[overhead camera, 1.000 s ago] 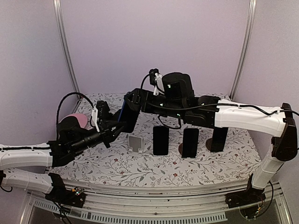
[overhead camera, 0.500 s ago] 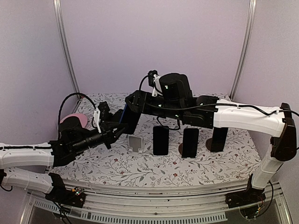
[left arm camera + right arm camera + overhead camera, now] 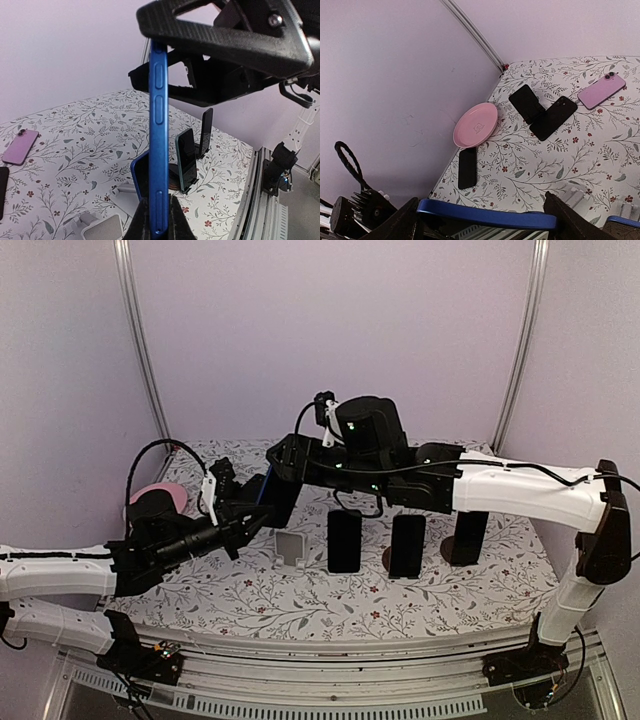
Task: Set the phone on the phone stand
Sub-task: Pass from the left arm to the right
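The blue phone (image 3: 275, 500) is up in the air, standing upright, over the back-left part of the table (image 3: 250, 605) and above and a bit left of the empty white phone stand (image 3: 290, 547). It isn't on the stand.

The left gripper (image 3: 156, 220) has the phone's bottom end pinched tight between its fingers. From that wrist you see the phone edge-on, side buttons facing the camera.

The right gripper (image 3: 482, 220) comes in over the top end with its jaws spread wide, one finger on each side of the phone. From the right wrist camera the blue edge fills the whole gap between the fingers, and both seem to touch it. Honestly I can't tell if it's actually squeezing or just sitting around it.

To the right of the empty stand, three dark phones are propped upright in a row: one right beside it (image 3: 344, 540), then another (image 3: 407, 545), and the last (image 3: 470, 537) partly behind the right arm.

Further back on the left there's a pink plate (image 3: 476, 125) with a black phone (image 3: 467, 167) lying flat near it. Beyond that, two more black phones (image 3: 526, 102) overlap each other, and a pink phone (image 3: 601, 90) lies face down.
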{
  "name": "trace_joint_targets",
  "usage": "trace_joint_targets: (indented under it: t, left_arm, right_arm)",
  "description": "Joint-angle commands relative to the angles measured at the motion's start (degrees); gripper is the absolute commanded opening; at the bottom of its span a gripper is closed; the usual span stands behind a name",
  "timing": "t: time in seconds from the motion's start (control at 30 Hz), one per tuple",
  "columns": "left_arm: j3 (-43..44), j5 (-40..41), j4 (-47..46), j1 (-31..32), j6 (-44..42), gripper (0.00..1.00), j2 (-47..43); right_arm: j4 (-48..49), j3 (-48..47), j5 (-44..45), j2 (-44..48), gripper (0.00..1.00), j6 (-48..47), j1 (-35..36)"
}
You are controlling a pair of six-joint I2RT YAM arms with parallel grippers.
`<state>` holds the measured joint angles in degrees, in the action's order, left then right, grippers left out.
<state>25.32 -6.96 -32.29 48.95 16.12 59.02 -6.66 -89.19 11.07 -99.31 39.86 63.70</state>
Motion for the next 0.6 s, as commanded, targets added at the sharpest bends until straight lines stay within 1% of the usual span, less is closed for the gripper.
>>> trace_joint_targets:
  t: [0.0,0.13,0.2,0.23,0.27,0.3,0.43,0.47,0.53,0.57]
  left_arm:
    - [-0.2,-0.2,-3.5,-0.6,-0.7,0.0,-0.1]
    - [-0.5,-0.1,-3.5,-0.6,-0.4,0.0,0.1]
    - [-0.8,0.6,-3.9,-0.6,0.2,0.0,0.1]
    - [-1.2,1.0,-4.2,-0.5,0.6,0.0,0.1]
    - [-1.7,1.3,-4.7,-0.6,1.0,0.03,0.0]
    - [-2.0,1.3,-5.1,-0.6,1.3,0.1,0.0]
    - [-2.5,2.2,-5.2,-0.7,2.2,0.28,0.4]
    - [-2.8,2.7,-5.1,-0.7,2.5,0.31,0.3]
    - [-3.7,3.9,-5.5,-0.8,3.2,0.34,0.0]
    - [-4.1,4.6,-5.7,-0.9,3.7,0.38,-0.2]
  right_arm:
    - [0.2,-2.5,0.2,-1.2,0.8,0.1,0.3]
    - [0.2,-2.5,0.1,-1.3,0.71,0.2,0.4]
    - [0.2,-2.5,0.1,-1.4,0.63,0.3,0.4]
    - [0.2,-2.5,0.2,-1.4,0.57,0.4,0.4]
    - [0.2,-2.5,0.2,-1.5,0.53,0.5,0.4]
    - [0.2,-2.5,0.2,-1.5,0.49,0.5,0.4]
    - [0.1,-2.6,0.9,-1.7,0.38,0.6,0.4]
    - [-0.1,-2.6,1.3,-1.7,0.36,0.6,0.3]
    - [-0.2,-2.7,1.9,-1.8,0.34,0.5,0.3]
    - [-0.3,-2.7,2.4,-1.8,0.34,0.4,0.4]
